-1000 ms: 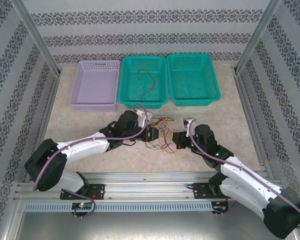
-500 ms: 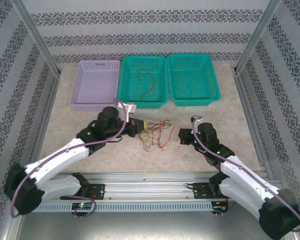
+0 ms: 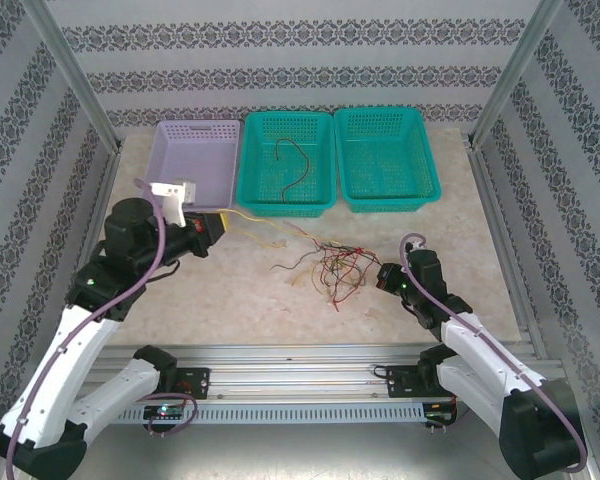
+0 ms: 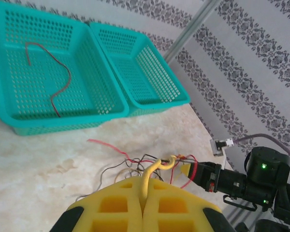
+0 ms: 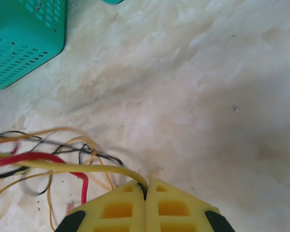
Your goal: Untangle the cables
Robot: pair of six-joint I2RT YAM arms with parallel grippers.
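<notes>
Left gripper (image 3: 212, 228) is clamped. In its wrist view the yellow foam pads (image 4: 116, 208), moulded with square pockets, meet along a seam and pinch a yellow cable (image 4: 146, 179). The cable rises from the seam and hooks over toward the tangle (image 3: 330, 265). From above, it runs nearly straight from the jaws, just beside the lilac basket's (image 3: 190, 210) near right corner. Its long axis slants right and toward the near edge until it joins the knot.

Right gripper (image 3: 385, 278) is also pressed shut. A yellow strand, with a black one beside it, enters the seam between its foam pads.

The cables are hair-thin and limp, in red, yellow-orange and black. They loop over one another in a loose, flat clump on the pale marbled table (image 3: 430, 240). The clump lies between the grippers, nearer the right one. Stray ends fan out leftward and toward the near edge.

One more cable (image 3: 292, 175), red shading to dark, lies in a slack S in the middle basket (image 3: 248, 165). It runs lengthwise from the far wall to the near wall. That basket and the right one (image 3: 430, 150) are teal plastic lattice, touching side by side.
</notes>
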